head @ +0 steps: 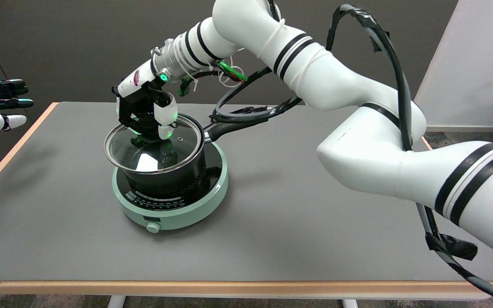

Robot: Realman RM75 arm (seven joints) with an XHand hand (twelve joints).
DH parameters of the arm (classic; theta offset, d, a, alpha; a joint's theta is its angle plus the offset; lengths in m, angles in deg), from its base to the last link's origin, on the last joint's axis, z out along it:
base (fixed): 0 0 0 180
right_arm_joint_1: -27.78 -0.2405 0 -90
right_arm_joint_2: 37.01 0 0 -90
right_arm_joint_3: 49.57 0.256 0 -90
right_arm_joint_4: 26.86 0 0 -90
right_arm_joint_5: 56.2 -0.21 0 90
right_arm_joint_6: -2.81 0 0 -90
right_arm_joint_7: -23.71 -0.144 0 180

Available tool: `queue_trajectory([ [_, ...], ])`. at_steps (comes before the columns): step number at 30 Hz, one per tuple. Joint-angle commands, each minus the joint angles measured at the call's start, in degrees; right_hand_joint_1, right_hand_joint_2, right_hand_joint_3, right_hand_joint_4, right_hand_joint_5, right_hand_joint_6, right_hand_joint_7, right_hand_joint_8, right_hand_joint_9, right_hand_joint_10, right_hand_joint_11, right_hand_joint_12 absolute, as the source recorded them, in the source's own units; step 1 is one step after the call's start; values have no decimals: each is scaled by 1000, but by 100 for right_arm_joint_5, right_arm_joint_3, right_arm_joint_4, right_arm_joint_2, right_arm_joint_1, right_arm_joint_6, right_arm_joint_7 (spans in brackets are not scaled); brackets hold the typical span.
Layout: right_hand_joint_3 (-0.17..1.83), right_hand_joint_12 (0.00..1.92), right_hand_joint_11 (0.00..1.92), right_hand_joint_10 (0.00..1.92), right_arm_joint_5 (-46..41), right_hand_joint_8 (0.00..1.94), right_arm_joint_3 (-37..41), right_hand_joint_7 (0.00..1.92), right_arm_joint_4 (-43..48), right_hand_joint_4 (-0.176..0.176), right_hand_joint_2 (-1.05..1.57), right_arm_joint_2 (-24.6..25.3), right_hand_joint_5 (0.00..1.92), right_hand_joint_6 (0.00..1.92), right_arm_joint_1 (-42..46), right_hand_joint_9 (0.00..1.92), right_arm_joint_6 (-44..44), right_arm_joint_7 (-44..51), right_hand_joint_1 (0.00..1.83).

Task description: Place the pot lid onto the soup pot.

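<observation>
The lid is almost on the pot.

The right hand (146,117) holds the round glass lid with a metal rim (154,147) by its top, fingers (165,115) closed around the knob. The lid sits over the black soup pot (169,177) on the green cooker (186,205), on the grey worktop (293,214). It looks a bit tilted. Left to do: settle it flat and let go.

one pot (173,177), one lid (186,147), one cooker (186,211)
</observation>
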Motion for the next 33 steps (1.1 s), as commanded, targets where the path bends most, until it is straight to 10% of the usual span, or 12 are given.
queue_trajectory([
  [1, 441, 1809, 716, 1455, 125, 1242, 8, 896, 155, 176, 934, -43, 636, 1263, 44, 868, 17, 0, 1354],
  [33, 446, 1823, 703, 1466, 344, 1251, -213, 892, 254, 176, 934, 15, 627, 1275, 59, 864, 4, 0, 1354],
])
